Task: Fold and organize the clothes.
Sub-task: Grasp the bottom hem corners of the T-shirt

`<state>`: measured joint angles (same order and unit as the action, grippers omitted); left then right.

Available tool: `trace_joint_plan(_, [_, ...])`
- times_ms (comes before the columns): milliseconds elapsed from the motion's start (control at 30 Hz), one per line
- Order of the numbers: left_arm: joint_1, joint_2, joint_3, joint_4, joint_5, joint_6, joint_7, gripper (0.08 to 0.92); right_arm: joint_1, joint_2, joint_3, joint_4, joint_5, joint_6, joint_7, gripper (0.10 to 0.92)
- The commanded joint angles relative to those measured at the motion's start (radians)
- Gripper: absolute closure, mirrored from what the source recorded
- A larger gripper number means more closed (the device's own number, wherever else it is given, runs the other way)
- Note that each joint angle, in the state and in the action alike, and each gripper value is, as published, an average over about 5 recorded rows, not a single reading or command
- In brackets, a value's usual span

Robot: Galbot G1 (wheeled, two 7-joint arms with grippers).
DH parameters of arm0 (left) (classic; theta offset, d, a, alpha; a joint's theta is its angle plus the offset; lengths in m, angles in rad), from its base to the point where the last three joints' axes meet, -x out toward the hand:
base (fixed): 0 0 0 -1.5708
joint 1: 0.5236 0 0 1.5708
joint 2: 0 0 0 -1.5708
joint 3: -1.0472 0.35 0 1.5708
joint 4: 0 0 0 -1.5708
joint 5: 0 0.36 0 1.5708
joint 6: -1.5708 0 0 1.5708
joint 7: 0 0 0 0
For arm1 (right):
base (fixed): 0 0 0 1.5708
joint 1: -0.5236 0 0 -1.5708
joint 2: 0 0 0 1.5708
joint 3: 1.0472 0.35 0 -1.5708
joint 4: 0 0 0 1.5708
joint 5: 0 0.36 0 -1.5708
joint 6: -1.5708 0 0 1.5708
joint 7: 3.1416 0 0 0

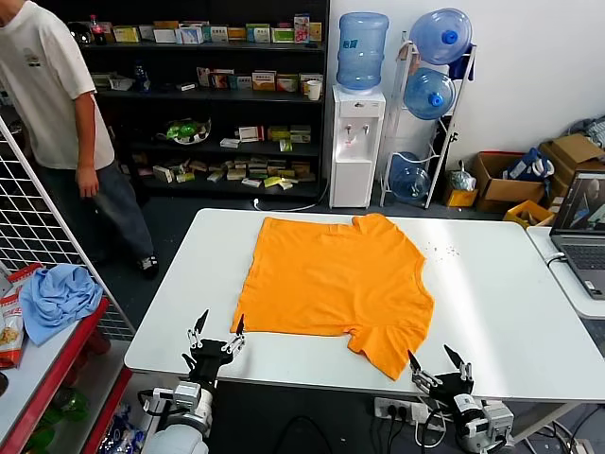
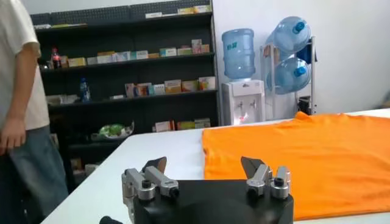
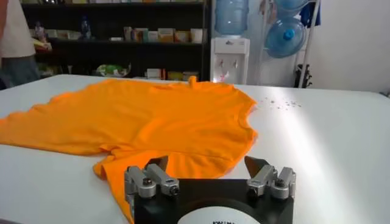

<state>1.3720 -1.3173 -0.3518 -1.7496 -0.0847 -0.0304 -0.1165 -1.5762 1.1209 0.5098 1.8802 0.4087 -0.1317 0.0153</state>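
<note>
The white table carried the orange T-shirt spread flat mid-table, its length running from left to right. My right hand, fingers spread, sat nearest its near sleeve; my left hand, also spread, hovered off its near-left corner.

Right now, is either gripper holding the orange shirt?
No. In the head view the left gripper and right gripper stand open at the table's near edge, clear of the flat shirt.
</note>
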Motion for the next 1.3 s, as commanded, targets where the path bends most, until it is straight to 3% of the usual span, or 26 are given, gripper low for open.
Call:
trace_joint_plan(33, [-0.014, 0.013, 0.007, -0.006, -0.018, 0.102, 0.003, 0.177, 0.016, 0.001, -0.011, -0.003, 0.011, -0.073, 0.025, 0.203])
trace_joint_plan(367, [-0.064, 0.076, 0.072, 0.023, -0.093, 0.212, 0.019, 0.177, 0.078, 0.021, -0.054, -0.048, 0.01, -0.133, 0.078, 0.203])
trace_joint_plan(933, [-0.115, 0.073, 0.088, 0.081, -0.218, 0.271, -0.021, 0.187, 0.153, 0.05, -0.113, -0.081, 0.008, -0.169, 0.111, 0.205])
trace_joint_plan(1067, [-0.115, 0.073, 0.089, 0.089, -0.222, 0.286, -0.021, 0.235, 0.158, 0.056, -0.118, -0.083, 0.009, -0.173, 0.119, 0.276])
trace_joint_plan(1300, [-0.111, 0.065, 0.091, 0.095, -0.211, 0.289, -0.014, 0.429, 0.15, 0.057, -0.119, -0.074, 0.008, -0.178, 0.133, 0.475])
